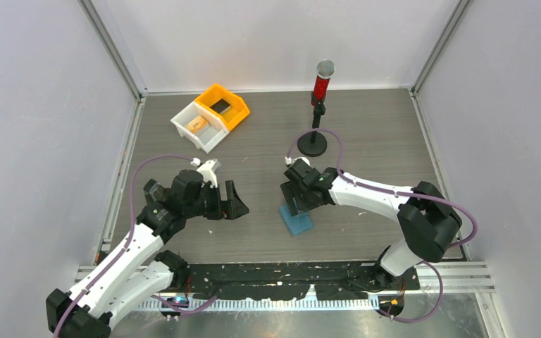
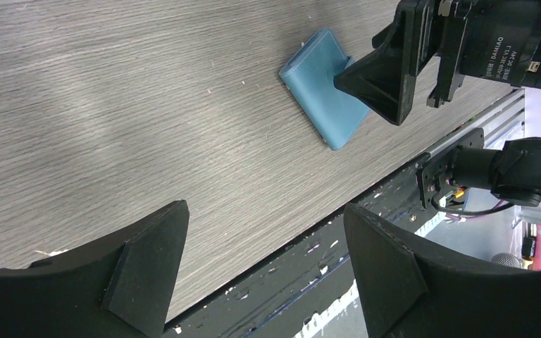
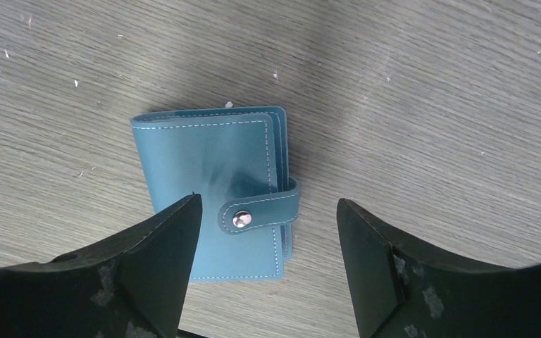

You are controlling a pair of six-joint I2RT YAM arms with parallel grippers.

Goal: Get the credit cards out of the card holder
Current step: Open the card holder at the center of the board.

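Evidently poised to undo its snapped strap [image 3: 257,213], the right tool [image 3: 268,204] hangs spread above the closed blue card holder [image 3: 204,162], lying mid-frame on the bench [image 3: 430,84], while the left tool [image 2: 266,211], likewise spread, holds nothing.

A grey wood-grain laminate tabletop [image 1: 366,134], flecked with small white specks, lay beneath the left claw [image 1: 224,190] and the right claw [image 1: 297,201]. Plain pale grey wall panels [image 1: 275,42] stood well beyond them and to either side, joined by silver aluminium corner posts [image 1: 113,49]. Behind the claws lay a black slotted mounting strip [image 1: 289,282]. The light was soft and even.
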